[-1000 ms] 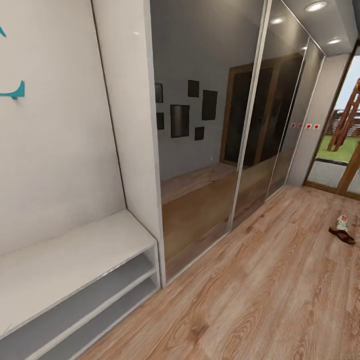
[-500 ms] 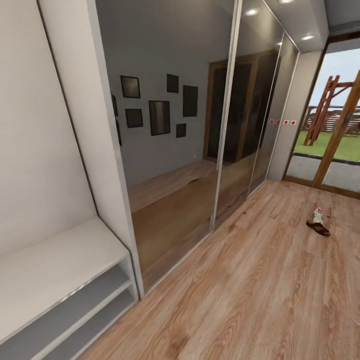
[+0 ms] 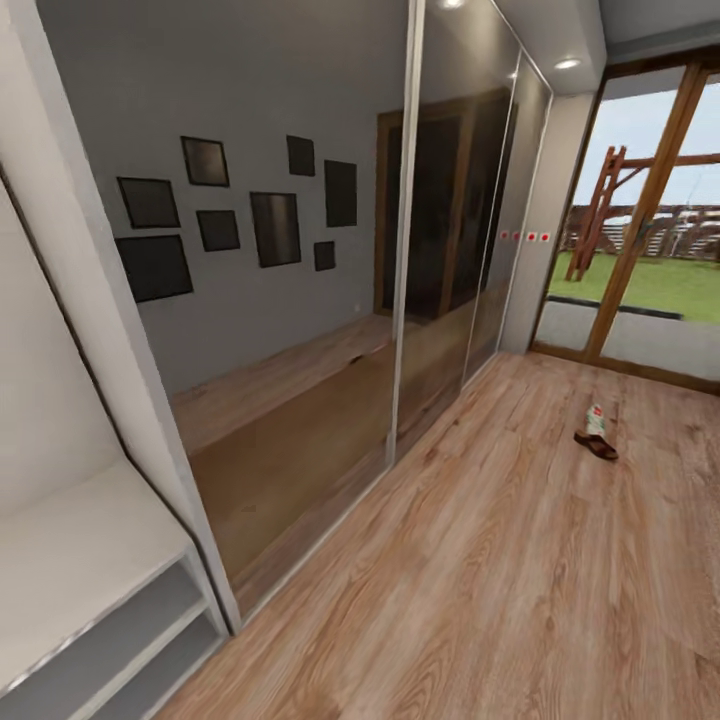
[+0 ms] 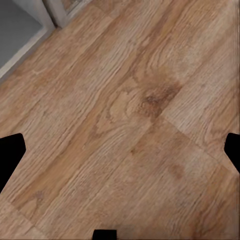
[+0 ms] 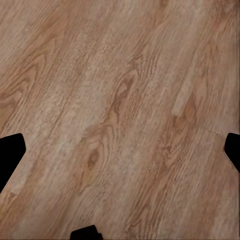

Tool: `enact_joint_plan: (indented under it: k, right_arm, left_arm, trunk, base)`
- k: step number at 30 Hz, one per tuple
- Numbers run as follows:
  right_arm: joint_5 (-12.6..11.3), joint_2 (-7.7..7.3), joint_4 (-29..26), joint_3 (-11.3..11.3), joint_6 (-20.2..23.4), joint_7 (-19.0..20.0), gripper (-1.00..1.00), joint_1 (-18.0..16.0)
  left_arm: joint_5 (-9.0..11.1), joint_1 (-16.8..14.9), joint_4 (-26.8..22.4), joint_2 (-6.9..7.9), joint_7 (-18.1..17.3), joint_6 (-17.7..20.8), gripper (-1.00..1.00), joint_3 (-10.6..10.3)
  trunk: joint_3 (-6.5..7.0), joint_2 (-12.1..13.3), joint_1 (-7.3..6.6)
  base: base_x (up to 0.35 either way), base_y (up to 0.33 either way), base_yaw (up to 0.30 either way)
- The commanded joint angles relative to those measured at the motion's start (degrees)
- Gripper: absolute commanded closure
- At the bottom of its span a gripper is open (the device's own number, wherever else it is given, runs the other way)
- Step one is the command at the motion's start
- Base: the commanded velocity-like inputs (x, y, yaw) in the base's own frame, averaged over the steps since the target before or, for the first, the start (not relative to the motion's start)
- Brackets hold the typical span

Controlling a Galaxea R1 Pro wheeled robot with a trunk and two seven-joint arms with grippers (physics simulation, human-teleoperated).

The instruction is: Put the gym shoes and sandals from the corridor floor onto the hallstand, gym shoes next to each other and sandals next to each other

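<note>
Far off on the corridor floor (image 3: 520, 560), near the glass door, a white gym shoe (image 3: 596, 419) with green and red marks stands beside a dark brown sandal (image 3: 597, 447). They touch or nearly touch; I cannot tell which at this distance. The hallstand is in view at the lower left. In the left wrist view my left gripper (image 4: 120, 155) is open, its dark fingertips (image 4: 10, 157) wide apart over bare corridor floor (image 4: 130, 115). My right gripper (image 5: 120, 152) is likewise open over the planks (image 5: 125, 100), with nothing between its fingertips (image 5: 10, 155).
A pale grey low bench (image 3: 70, 560) with two open shelves stands at the lower left. Mirrored sliding wardrobe doors (image 3: 300, 300) run along the left wall. A wood-framed glass door (image 3: 650, 250) to a garden closes the corridor's far end.
The whole picture has shifted left, so the camera has turned right. The bench has slid toward the left edge, the teal wall letter has left the picture, and more of the glass door shows.
</note>
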Motion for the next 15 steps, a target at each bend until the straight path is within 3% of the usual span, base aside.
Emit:
enact_joint_plan:
  k: [1, 15]
  right_arm:
    - [-0.47, 0.0, 0.07, 0.02, -0.22, 0.03, -1.0, -0.04]
    - [-0.57, 0.0, 0.07, -0.14, -0.22, 0.02, -1.0, -0.05]
  left_arm:
    - [0.12, -0.03, 0.02, -0.01, -0.03, -0.17, -1.0, 0.09]
    - [0.16, -0.07, 0.02, 0.0, -0.03, -0.17, -1.0, 0.1]
  trunk:
    - [-0.13, -0.02, 0.03]
    - [-1.17, -0.02, 0.03]
  base:
    - [0.303, -0.078, -0.192]
    - [0.315, -0.014, -0.195]
